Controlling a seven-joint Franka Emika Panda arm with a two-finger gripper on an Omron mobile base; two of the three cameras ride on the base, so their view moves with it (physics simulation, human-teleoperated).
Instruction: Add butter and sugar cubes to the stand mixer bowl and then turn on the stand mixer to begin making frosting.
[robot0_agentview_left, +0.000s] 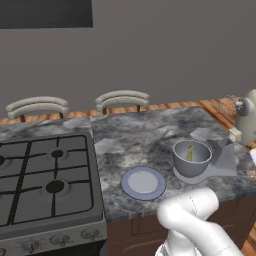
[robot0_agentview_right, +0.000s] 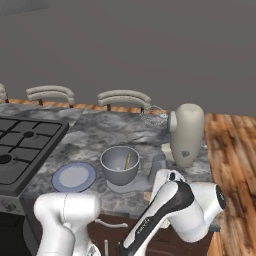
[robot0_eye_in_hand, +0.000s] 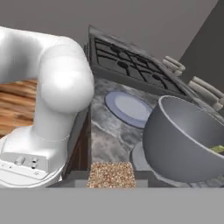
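Hand view: brown speckled block nearest, w/ fingers hidden, so can't tell if apart or clamped. Stand mixer bowl at 3 o'clock holds butter; plate beyond, stove farthest.

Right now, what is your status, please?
Gripper shut on sugar cube, beside stand mixer bowl. Butter inside bowl. Plate nearby, not blocking.
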